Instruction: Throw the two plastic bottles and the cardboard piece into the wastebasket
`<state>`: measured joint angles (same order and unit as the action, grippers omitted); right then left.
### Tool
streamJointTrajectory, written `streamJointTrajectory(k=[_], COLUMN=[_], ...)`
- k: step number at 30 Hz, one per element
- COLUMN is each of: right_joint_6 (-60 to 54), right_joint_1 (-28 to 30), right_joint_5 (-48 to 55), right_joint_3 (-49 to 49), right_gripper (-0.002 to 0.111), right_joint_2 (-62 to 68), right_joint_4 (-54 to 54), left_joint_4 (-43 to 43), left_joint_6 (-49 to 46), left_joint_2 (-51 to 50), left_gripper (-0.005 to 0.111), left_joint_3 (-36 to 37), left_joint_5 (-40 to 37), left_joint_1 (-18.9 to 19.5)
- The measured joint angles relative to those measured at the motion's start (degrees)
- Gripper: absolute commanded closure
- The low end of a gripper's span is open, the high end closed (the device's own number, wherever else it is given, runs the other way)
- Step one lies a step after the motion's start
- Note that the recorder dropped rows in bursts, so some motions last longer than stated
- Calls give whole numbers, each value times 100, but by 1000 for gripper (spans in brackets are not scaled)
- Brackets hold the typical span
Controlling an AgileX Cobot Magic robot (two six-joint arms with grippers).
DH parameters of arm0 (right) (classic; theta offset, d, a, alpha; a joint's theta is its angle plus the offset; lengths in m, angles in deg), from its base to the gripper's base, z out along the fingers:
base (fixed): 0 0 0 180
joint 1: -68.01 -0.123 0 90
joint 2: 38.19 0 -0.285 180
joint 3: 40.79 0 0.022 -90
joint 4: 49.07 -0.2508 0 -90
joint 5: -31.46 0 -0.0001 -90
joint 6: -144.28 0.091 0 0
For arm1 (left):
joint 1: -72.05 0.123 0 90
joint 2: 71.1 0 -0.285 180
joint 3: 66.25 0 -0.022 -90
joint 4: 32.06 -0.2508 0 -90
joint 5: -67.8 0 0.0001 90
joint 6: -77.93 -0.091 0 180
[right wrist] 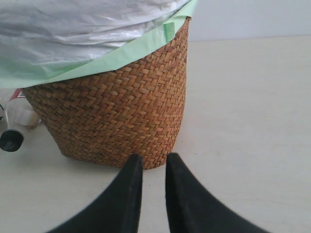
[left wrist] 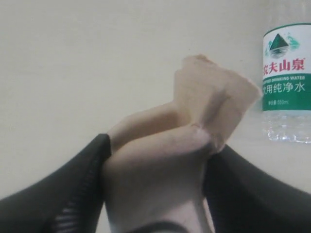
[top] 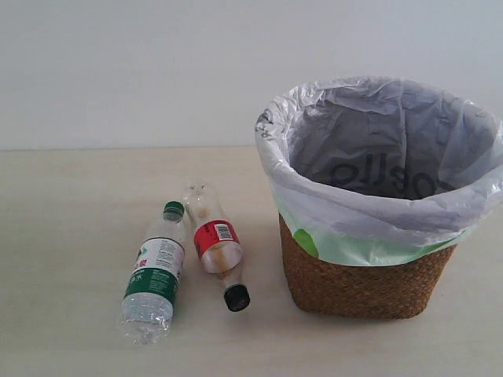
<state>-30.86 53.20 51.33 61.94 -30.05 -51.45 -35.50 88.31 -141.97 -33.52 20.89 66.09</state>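
Cardboard piece (left wrist: 214, 97) sits pinched in left gripper (left wrist: 160, 150) for binning; right gripper (right wrist: 153, 162) nearly closed, empty; bottles (top: 156, 271) at eight o'clock of wastebasket (top: 361, 275).

On the table (top: 71, 236), the water bottle (top: 155, 275) lies at 9 o'clock of the second bottle (top: 214, 243), the wastebasket (top: 361, 275) at 3 o'clock; the cardboard piece (left wrist: 194, 121) sits between the left jaws.

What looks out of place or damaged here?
The green-cap bottle and red-label bottle lie on their sides on the table, caps pointing opposite ways. The green-cap bottle's base looks crumpled. The cardboard is clamped in the left gripper and looks creased. No spill shows.
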Motion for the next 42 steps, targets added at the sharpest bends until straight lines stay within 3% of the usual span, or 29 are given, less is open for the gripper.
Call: streamJointTrajectory(k=[16, 18, 20, 23, 24, 25, 26, 28, 31, 34, 37, 42], right_joint_6=[0, 0, 0, 0, 0, 0, 0, 0, 0, 0, 0, 0], right_joint_1=[0, 0, 0, 0, 0, 0, 0, 0, 0, 0, 0, 0], right_joint_5=[0, 0, 0, 0, 0, 0, 0, 0, 0, 0, 0, 0], right_joint_3=[0, 0, 0, 0, 0, 0, 0, 0, 0, 0, 0, 0], right_gripper=[95, 95, 95, 95, 95, 95, 95, 95, 95, 95, 95, 95], right_joint_2=[0, 0, 0, 0, 0, 0, 0, 0, 0, 0, 0, 0], right_joint_4=[0, 0, 0, 0, 0, 0, 0, 0, 0, 0, 0, 0], left_joint_4=[212, 823, 2272, 4884, 5781, 6617, 7209, 7208, 6663, 6054, 5454, 4902], left_joint_6=[0, -318, -1532, -3341, -3796, -4125, -4174, -3880, -2892, -2380, -2151, -1976], left_joint_2=[-613, -1019, -1501, -2194, -2451, -2750, -3117, -3358, -3713, -3969, -4071, -3965], left_gripper=[103, 103, 102, 84, 67, 36, 23, -2, -1, -1, -1, -1], left_joint_3=[-271, -650, -1327, -2362, -2810, -3494, -4303, -5126, -6122, -6662, -6945, -7166], left_joint_5=[879, 984, 797, -91, -531, -979, -1330, -1329, -1053, -1177, -1641, -2196], left_joint_1=[0, 0, -98, -354, -487, -680, -1001, -1316, -1755, -1948, -1918, -1541])
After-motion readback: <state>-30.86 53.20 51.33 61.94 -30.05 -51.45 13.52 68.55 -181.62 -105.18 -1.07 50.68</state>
